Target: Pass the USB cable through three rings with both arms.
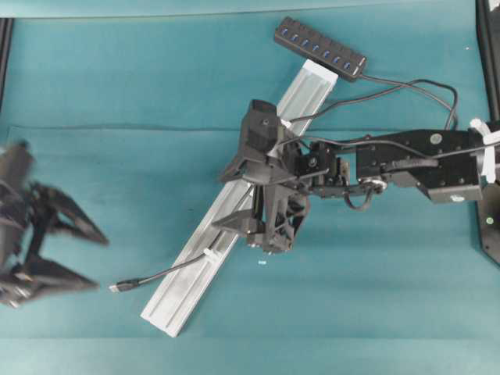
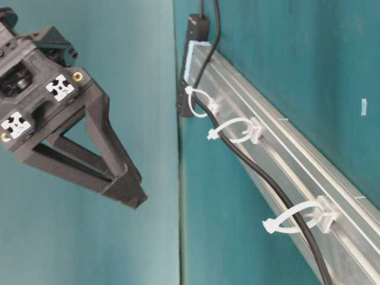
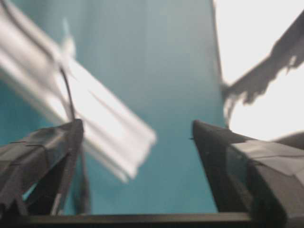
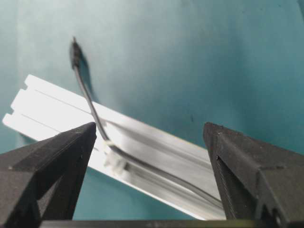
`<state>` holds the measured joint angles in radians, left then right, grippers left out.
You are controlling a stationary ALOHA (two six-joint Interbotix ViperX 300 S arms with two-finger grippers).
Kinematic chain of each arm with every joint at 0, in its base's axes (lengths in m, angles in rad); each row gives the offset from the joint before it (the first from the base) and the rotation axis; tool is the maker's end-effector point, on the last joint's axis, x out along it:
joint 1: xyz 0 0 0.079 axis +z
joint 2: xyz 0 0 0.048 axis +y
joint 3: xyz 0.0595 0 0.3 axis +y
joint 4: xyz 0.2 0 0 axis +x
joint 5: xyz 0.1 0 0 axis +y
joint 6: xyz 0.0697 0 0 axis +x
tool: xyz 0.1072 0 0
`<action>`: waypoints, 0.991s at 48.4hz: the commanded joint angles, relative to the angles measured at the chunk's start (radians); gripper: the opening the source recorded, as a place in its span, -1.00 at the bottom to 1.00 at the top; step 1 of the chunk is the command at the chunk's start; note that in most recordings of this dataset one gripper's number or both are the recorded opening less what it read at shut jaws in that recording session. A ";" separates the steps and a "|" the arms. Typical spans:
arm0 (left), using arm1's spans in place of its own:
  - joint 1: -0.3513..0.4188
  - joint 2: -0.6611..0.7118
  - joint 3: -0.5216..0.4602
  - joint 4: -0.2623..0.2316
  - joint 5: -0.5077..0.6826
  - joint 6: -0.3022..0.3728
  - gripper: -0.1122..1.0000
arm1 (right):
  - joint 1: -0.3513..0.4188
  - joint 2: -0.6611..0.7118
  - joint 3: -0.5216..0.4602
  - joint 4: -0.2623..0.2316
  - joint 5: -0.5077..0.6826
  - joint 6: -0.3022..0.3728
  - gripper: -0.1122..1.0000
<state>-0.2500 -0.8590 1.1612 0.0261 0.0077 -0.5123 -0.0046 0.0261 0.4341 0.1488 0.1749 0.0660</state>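
My long silver aluminium rail [image 1: 234, 226] lies slantwise on the teal cloth [image 1: 117, 78], a black multi-port hub bar [image 1: 320, 49] at its far end. My right pincer [image 1: 234, 199] hovers over the rail's middle, spread wide, empty. My left pincer [image 1: 101, 262], blurred, gapes empty off the rail's near end. The thin dark USB cable [image 2: 237, 151] runs through three translucent white rings [image 2: 234, 132], its plug [image 1: 123, 286] beside that end

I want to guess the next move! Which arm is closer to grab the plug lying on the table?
Probably left. The left gripper is open right beside the plug; the right gripper hovers open over the rail, farther away.
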 commanded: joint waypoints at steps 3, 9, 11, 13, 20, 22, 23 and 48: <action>0.044 -0.087 -0.017 0.003 0.002 0.097 0.95 | -0.002 -0.014 -0.015 0.002 -0.069 0.018 0.83; 0.075 -0.141 -0.023 0.003 0.035 0.179 0.95 | -0.002 -0.037 -0.011 0.000 -0.109 0.017 0.82; 0.084 -0.153 -0.028 0.003 0.057 0.202 0.95 | -0.002 -0.044 -0.009 0.002 -0.114 0.017 0.82; 0.089 -0.160 -0.029 0.003 0.075 0.207 0.95 | -0.002 -0.054 -0.008 0.000 -0.114 0.017 0.82; 0.092 -0.170 -0.031 0.003 0.112 0.207 0.95 | -0.006 -0.107 0.012 -0.002 -0.110 0.015 0.82; 0.091 -0.172 -0.034 0.003 0.115 0.209 0.95 | -0.009 -0.126 0.018 -0.002 -0.112 0.015 0.82; 0.091 -0.172 -0.035 0.003 0.114 0.212 0.95 | -0.011 -0.135 0.023 -0.003 -0.110 0.015 0.82; 0.092 -0.198 -0.041 0.003 0.114 0.229 0.95 | -0.025 -0.385 0.212 -0.002 -0.126 0.023 0.82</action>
<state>-0.1595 -1.0584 1.1459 0.0261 0.1258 -0.2869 -0.0245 -0.3375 0.6320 0.1488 0.0629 0.0782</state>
